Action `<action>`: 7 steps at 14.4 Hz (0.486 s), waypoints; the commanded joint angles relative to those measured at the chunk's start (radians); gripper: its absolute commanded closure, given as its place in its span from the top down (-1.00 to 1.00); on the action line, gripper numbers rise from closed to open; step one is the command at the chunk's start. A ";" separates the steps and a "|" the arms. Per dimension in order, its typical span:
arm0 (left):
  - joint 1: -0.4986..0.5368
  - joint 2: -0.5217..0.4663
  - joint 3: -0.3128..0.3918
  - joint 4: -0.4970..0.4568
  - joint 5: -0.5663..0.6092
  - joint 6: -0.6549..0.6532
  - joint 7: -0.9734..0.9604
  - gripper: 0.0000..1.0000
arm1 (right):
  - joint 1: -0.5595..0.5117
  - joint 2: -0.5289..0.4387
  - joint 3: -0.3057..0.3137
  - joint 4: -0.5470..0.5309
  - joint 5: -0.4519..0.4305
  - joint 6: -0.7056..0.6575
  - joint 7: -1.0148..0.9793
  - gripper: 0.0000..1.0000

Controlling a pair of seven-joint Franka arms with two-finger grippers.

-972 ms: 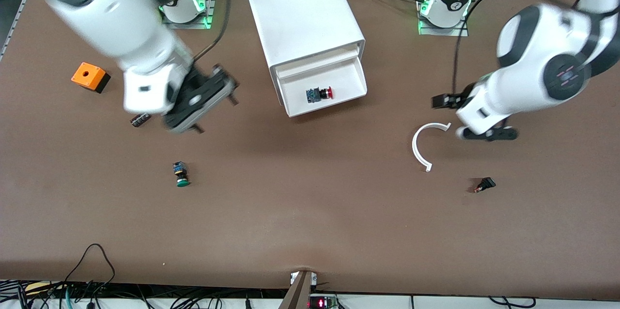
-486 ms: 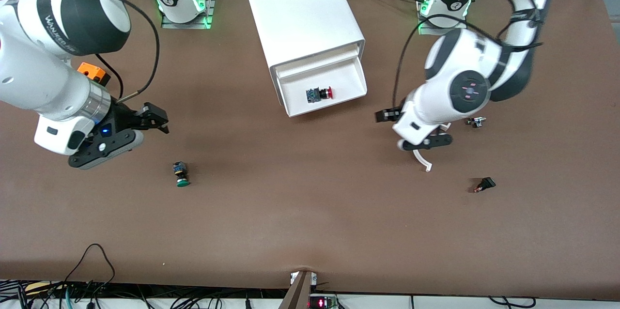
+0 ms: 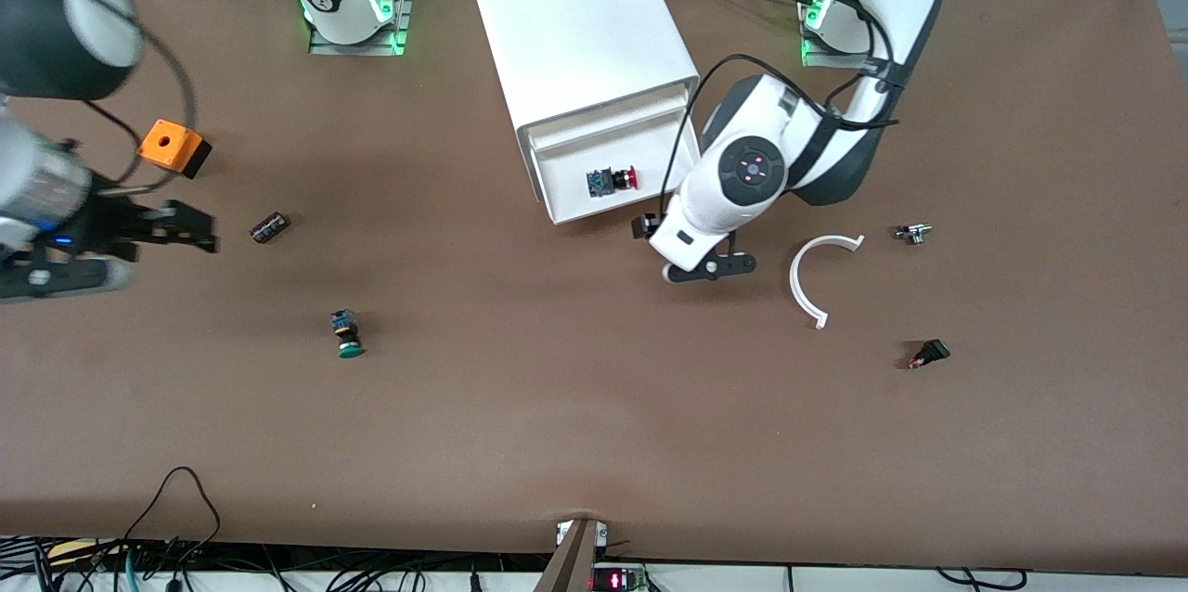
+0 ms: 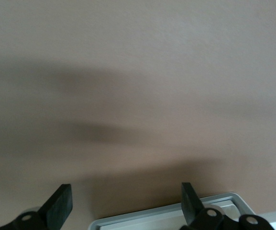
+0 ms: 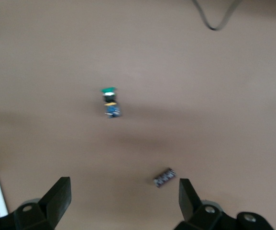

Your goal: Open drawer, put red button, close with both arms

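The white cabinet (image 3: 575, 17) has its drawer (image 3: 620, 206) pulled open. The red button (image 3: 613, 180) lies on its side in the drawer, red cap toward the left arm's end. My left gripper (image 3: 685, 249) hangs open and empty over the table, just off the drawer's front corner. The drawer's rim (image 4: 166, 218) shows between the left gripper's (image 4: 126, 203) spread fingers. My right gripper (image 3: 186, 233) is open and empty over the right arm's end of the table, beside a small dark part (image 3: 269, 227). In the right wrist view the right gripper (image 5: 123, 199) holds nothing.
A green-capped button (image 3: 347, 335) (image 5: 110, 103) lies nearer the front camera than the dark part (image 5: 164, 177). An orange box (image 3: 170, 147) stands near the right arm. A white curved piece (image 3: 848, 243), a small metal part (image 3: 911, 233) and a black switch (image 3: 929, 353) lie toward the left arm's end.
The left arm has swung from over the white curved piece to the drawer's front corner. The right arm has swept away toward its own end of the table. Both grippers stayed open.
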 commanded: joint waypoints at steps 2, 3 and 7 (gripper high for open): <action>-0.037 0.018 0.013 0.017 -0.015 0.037 -0.059 1.00 | -0.035 -0.121 0.001 -0.100 -0.005 -0.028 -0.039 1.00; -0.047 0.018 0.013 0.014 -0.015 0.036 -0.071 1.00 | -0.035 -0.143 -0.013 -0.105 -0.006 -0.037 -0.043 1.00; -0.078 0.022 0.011 0.000 -0.015 0.034 -0.108 1.00 | -0.035 -0.235 -0.019 -0.168 -0.008 -0.086 -0.065 1.00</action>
